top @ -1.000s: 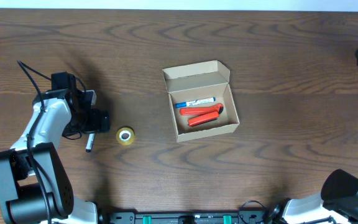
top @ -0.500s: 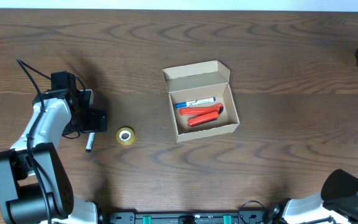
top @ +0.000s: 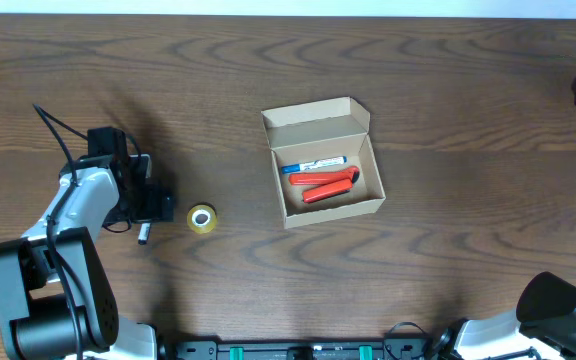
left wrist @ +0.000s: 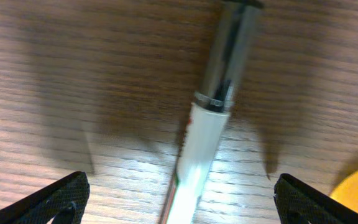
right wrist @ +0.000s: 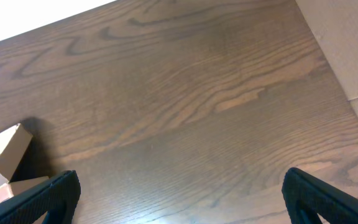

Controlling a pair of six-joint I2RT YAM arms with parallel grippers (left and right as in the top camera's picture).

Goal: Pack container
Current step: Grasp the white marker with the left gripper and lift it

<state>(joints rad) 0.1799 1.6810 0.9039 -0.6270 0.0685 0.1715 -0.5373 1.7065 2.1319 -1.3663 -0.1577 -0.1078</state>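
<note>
The left tool (left wrist: 179,190) hangs low over the surface (top: 468,200) at the robot's near left. Its jaws stand wide apart, one on each side of a pen (left wrist: 211,118), and neither touches it. The pen lies flat on the wood, white along the barrel and dark with a silver ring at the other end. In the overhead view most of it is hidden under the tool.

Just beside the tool, toward the middle, lies a small yellow roll of tape (top: 202,218), flat and apart from the pen.

Farther in, near the centre of the surface, the box (top: 336,212) sits with its lid (top: 315,117) swung up and back on the far side. Inside lie a marker (top: 315,165) with a blue end, along the far wall, and a red item (top: 328,187) just nearer, side by side; I cannot tell whether they touch.

Farthest off, at the far right corner, the right tool (right wrist: 179,186) is raised well away from the box, jaws spread and nothing between them. Its camera catches only one corner of the box at the left edge.
</note>
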